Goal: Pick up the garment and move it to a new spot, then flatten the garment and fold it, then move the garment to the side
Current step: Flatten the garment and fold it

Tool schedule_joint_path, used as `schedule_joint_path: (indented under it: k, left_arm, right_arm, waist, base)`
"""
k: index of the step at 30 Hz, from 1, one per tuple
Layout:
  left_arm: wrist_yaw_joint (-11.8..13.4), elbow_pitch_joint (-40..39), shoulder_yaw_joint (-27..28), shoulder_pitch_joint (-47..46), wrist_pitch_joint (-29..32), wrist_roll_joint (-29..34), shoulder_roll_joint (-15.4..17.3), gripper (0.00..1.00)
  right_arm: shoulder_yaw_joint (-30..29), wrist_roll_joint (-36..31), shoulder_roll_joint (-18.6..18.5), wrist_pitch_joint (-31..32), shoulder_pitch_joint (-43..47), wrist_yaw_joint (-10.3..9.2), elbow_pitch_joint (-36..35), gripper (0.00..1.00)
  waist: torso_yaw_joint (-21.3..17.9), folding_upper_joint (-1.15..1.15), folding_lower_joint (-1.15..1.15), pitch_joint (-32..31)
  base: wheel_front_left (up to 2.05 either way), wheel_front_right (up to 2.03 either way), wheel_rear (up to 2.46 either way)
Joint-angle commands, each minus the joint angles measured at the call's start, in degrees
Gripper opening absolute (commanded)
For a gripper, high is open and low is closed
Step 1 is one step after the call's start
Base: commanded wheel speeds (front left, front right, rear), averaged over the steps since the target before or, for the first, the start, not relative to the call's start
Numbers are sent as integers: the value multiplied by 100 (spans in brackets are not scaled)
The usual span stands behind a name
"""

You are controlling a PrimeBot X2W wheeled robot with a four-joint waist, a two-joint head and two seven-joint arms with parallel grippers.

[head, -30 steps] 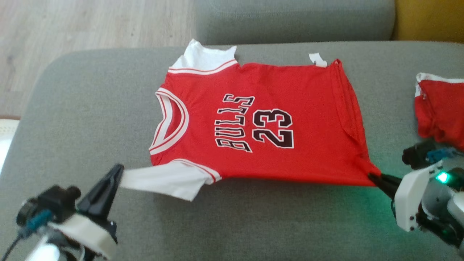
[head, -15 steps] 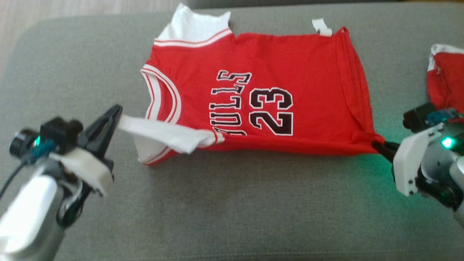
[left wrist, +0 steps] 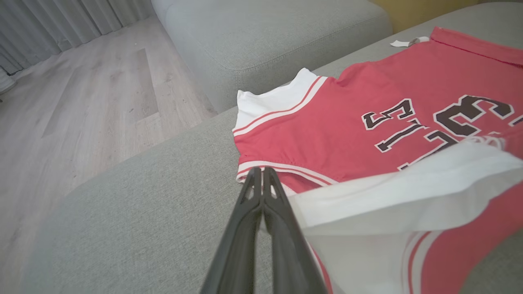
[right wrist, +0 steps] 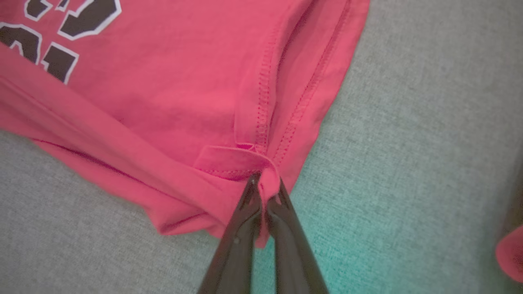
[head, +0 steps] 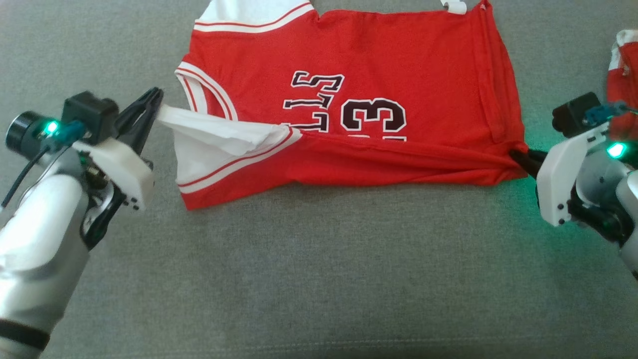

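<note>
Two red garments are counted: one jersey [head: 398, 60] in the upper middle of the frame and one crumpled garment [head: 626, 75] at the right edge. Two grippers are counted, the left gripper [head: 155, 95] at mid-left and the right gripper [head: 516, 156] at mid-right, and one white label [head: 454, 6].

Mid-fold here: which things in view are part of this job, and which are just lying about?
In the job:
- red jersey
- left gripper, jaws shut on its white sleeve
- right gripper, jaws shut on its hem corner

Lying about:
- second red garment at the right edge
- wood floor
- curtain
- grey cushion, just the work surface
</note>
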Motion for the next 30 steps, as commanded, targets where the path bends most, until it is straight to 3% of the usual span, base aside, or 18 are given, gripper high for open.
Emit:
schedule_joint_path:
  k: [1, 2, 3, 4, 5, 6, 12, 20, 24, 30]
  left_arm:
    - [9, -29, 163, -342, -79, -55, 227, 0]
    - [9, 60, 71, -425, -106, -76, 207, 0]
    - [9, 150, -6, -511, -132, -99, 181, 0]
    - [9, 239, -68, -608, -178, -100, 158, 0]
    - [9, 330, -90, -711, -253, -88, 126, 60]
    - [11, 433, -71, -810, -332, -88, 78, 100]
    - [401, 701, 463, -1198, -660, -204, -309, 100]
    - [781, -796, 2045, -158, -672, -219, -891, 100]
    - [797, -1448, 2735, 740, -673, -61, -1325, 100]
    - [686, -2004, 3404, 1849, -673, 348, -2024, 100]
  right_arm:
    - [6, -54, -115, 18, -107, -5, -79, 0]
    - [13, -64, -109, 8, -156, -5, -49, 0]
    - [1, -125, -108, -71, -225, -5, -25, 67]
    - [-41, -182, -91, -156, -289, -5, 36, 100]
    - [-86, -235, -59, -234, -348, -5, 105, 100]
    - [-162, -276, -15, -338, -408, -5, 178, 100]
    - [-903, -579, 371, -1368, -660, -5, 618, 100]
    - [-2216, -990, 1359, -3264, -173, -5, 619, 100]
    - [-2844, -1277, 2034, -3938, 421, -5, 353, 100]
    - [-3431, -1949, 2995, -4276, 1480, -5, -172, 100]
  waist:
    - [-4, 0, -1, 22]
    - [-5, 0, -1, 36]
    - [-5, 0, -1, 51]
    - [-4, 0, -1, 66]
    - [-1, 0, -1, 80]
    - [1, 0, -1, 91]
    - [1, 0, -1, 70]
    - [-51, 0, -1, -296]
    - [-98, 0, -1, -575]
    - [-123, 0, -1, -927]
  base:
    - [0, 0, 0]
    - [0, 0, 0]
    - [0, 0, 0]
    - [0, 0, 0]
    - [0, 0, 0]
    - [0, 0, 0]
    - [0, 0, 0]
    - [0, 0, 0]
    - [0, 0, 0]
    - [0, 0, 0]
